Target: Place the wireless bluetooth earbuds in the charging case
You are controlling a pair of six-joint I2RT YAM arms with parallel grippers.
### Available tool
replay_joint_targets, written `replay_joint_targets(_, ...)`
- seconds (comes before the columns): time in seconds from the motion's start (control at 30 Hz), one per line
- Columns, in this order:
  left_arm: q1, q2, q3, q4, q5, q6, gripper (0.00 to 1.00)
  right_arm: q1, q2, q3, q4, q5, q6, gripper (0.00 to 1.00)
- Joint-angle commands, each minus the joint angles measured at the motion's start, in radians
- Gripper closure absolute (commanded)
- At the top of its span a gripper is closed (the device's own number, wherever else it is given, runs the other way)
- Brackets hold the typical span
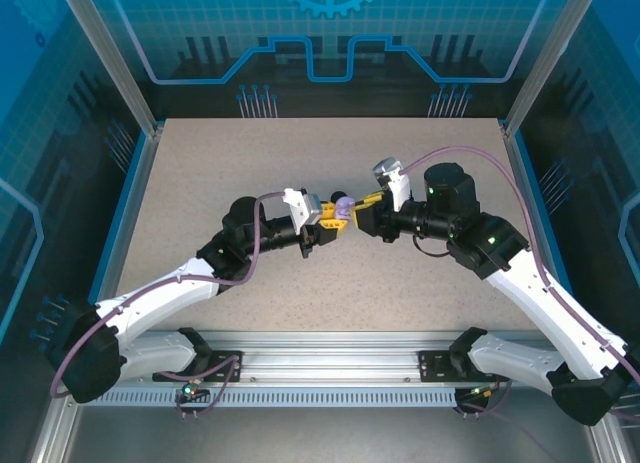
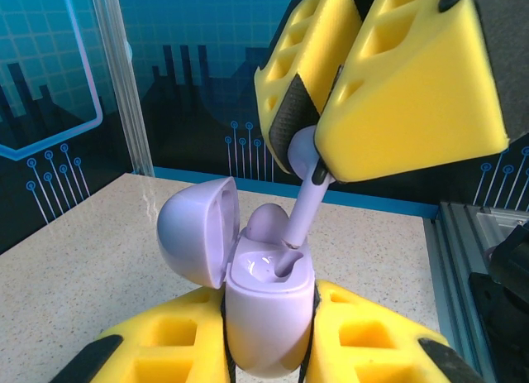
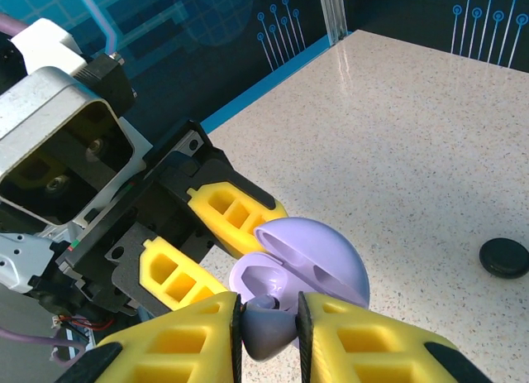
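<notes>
Bare table (image 1: 220, 163) all round, walls (image 1: 330, 43) at the sides and back, left gripper (image 1: 330, 216) and right gripper (image 1: 366, 203) nose to nose in the middle, purple case (image 2: 269, 317) and purple earbud (image 2: 304, 205) wedged between them, lid (image 2: 194, 234) open sideways, small black round thing (image 3: 504, 257) lying apart.

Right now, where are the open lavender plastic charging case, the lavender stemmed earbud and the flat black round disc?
open lavender plastic charging case (image 2: 269, 321): left wrist view, front of body.
lavender stemmed earbud (image 2: 307, 211): left wrist view, mid-stem.
flat black round disc (image 3: 503, 257): right wrist view, its top face.
</notes>
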Motion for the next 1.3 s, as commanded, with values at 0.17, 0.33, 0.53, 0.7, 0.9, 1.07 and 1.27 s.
replay_joint_targets(0.17, -0.008, -0.030, 0.028, 0.001, 0.026, 0.017, 1.00, 0.009, 0.014, 0.034, -0.030, 0.031, -0.019, 0.75)
replay_joint_targets(0.33, -0.009, -0.027, 0.031, -0.003, 0.029, 0.017, 1.00, 0.009, 0.014, 0.036, -0.028, 0.024, -0.016, 0.75)
replay_joint_targets(0.53, -0.009, -0.022, 0.032, -0.009, 0.012, 0.019, 1.00, 0.009, 0.011, 0.039, -0.028, -0.001, -0.020, 0.75)
replay_joint_targets(0.7, -0.009, -0.020, 0.036, -0.012, 0.010, 0.017, 1.00, 0.009, 0.011, 0.037, -0.026, -0.013, -0.021, 0.75)
replay_joint_targets(0.9, -0.009, -0.022, 0.038, -0.010, 0.019, 0.014, 1.00, 0.009, 0.022, 0.037, -0.030, -0.012, -0.021, 0.75)
replay_joint_targets(1.07, -0.008, -0.023, 0.037, -0.010, 0.031, 0.013, 1.00, 0.009, 0.031, 0.039, -0.034, -0.015, -0.022, 0.75)
replay_joint_targets(1.27, -0.008, -0.024, 0.036, -0.012, 0.028, 0.015, 1.00, 0.009, 0.037, 0.044, -0.043, -0.019, -0.024, 0.75)
